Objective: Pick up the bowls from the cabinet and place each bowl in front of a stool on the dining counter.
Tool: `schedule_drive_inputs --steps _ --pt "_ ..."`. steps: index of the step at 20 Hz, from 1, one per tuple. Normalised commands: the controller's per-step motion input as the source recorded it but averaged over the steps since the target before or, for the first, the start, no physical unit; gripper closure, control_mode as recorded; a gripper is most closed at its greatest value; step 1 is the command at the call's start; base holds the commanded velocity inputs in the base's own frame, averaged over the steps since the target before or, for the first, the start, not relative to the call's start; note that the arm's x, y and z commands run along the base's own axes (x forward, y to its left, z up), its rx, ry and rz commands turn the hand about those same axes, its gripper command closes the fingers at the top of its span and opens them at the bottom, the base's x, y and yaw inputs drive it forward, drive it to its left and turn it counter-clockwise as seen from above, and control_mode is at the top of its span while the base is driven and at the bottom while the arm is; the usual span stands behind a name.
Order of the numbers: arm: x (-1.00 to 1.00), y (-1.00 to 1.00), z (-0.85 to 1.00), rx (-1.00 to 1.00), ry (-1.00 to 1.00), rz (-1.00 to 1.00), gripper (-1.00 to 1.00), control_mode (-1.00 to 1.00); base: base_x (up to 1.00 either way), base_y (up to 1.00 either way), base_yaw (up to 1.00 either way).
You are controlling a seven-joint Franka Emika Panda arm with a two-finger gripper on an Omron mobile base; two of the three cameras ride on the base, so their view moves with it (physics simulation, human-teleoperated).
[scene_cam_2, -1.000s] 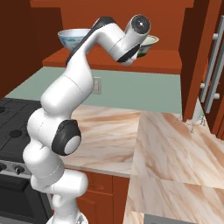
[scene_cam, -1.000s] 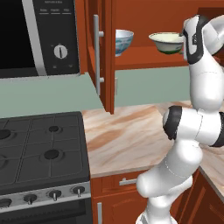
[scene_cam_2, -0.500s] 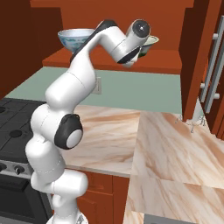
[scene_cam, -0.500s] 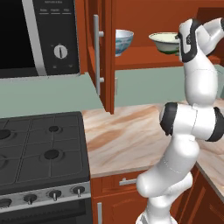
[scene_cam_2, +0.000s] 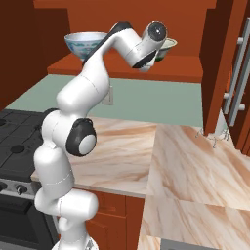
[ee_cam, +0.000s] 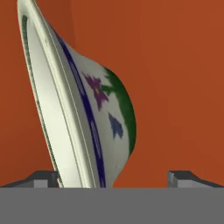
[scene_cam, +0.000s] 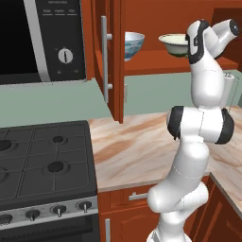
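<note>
The cabinet (scene_cam: 142, 64) stands open, and both bowls sit on its inner shelf. The deeper blue-patterned bowl (scene_cam: 133, 43) (scene_cam_2: 85, 43) is on the left. The wide cream bowl (scene_cam: 174, 43) (scene_cam_2: 167, 47) is on the right, with my raised hand right against it and partly covering it in the right base view. In the hand view this bowl (ee_cam: 100, 113) appears edge-on, with a blue band and flower pattern. It sits between the spread fingertips of my gripper (ee_cam: 113, 178), which is open. The left fingertip (ee_cam: 43, 178) is beside the rim.
The open cabinet door (scene_cam: 108, 61) with its long silver handle hangs left of the bowls, and another door (scene_cam_2: 222, 63) hangs on the right. A microwave (scene_cam: 42, 38) and a gas stove (scene_cam: 42, 160) lie to the left. The marble worktop (scene_cam: 137, 142) runs below the shelf.
My hand has edged a little closer to the cream bowl. The jaws have stayed wide and the blue-patterned bowl has stayed in place, but the cream bowl has shifted slightly to the left.
</note>
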Motion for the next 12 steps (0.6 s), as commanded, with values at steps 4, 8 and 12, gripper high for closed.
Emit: schedule_drive_inputs --steps 4,8,12 --pt "0.24 -0.03 0.0 0.0 0.05 0.0 -1.0 -1.0 0.0 0.0 0.0" --pt "0.0 0.0 0.0 0.0 0.01 0.0 -1.0 -1.0 0.0 0.0 0.0" --pt "0.0 0.0 0.0 0.0 0.0 0.0 -1.0 -1.0 0.0 0.0 0.0"
